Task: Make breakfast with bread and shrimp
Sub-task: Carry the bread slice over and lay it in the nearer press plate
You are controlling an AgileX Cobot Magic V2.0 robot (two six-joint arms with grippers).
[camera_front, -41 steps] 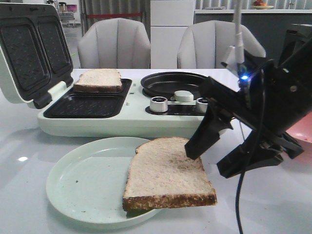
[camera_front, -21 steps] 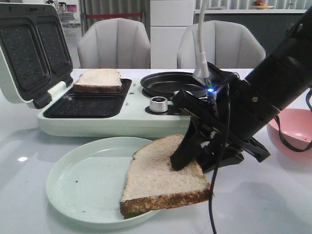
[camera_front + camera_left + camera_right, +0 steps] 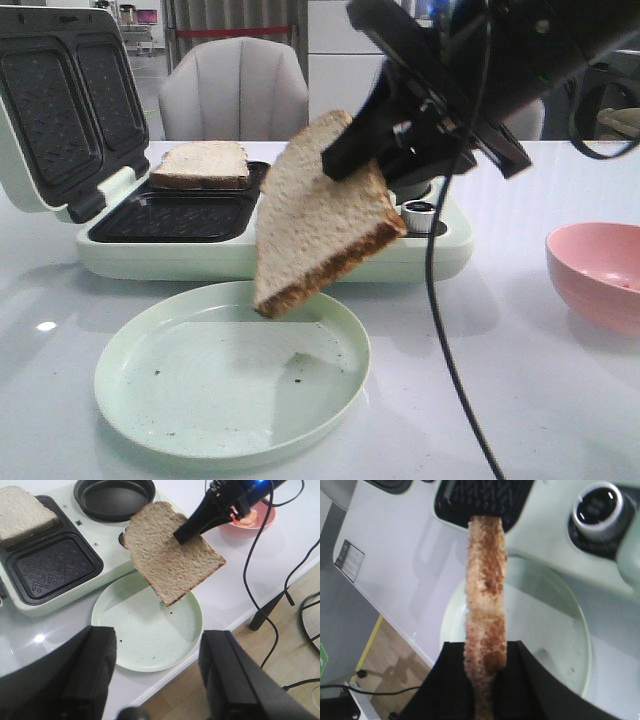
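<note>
My right gripper (image 3: 362, 165) is shut on one bread slice (image 3: 318, 215) and holds it tilted in the air, above the pale green plate (image 3: 200, 385) and in front of the sandwich maker (image 3: 240, 255). In the right wrist view the slice (image 3: 485, 595) is edge-on between the fingers (image 3: 455, 685). The other bread slice (image 3: 203, 163) lies in the maker's far grill compartment. The near compartment (image 3: 175, 217) holds nothing. A pale orange-pink shrimp (image 3: 248, 518) shows in the pink bowl (image 3: 598, 270), partly hidden by the right arm. My left gripper (image 3: 157, 675) is open and empty, high over the table's front edge.
The maker's lid (image 3: 55, 100) stands open at the left. Its round black pan (image 3: 114, 497) and knobs (image 3: 418, 215) are behind the held slice. Cables (image 3: 445, 330) hang from the right arm. Two grey chairs stand behind the table.
My right gripper has closed on the slice that lay on the plate and lifted it up and back toward the sandwich maker. The slice now hangs tilted and the plate is bare.
</note>
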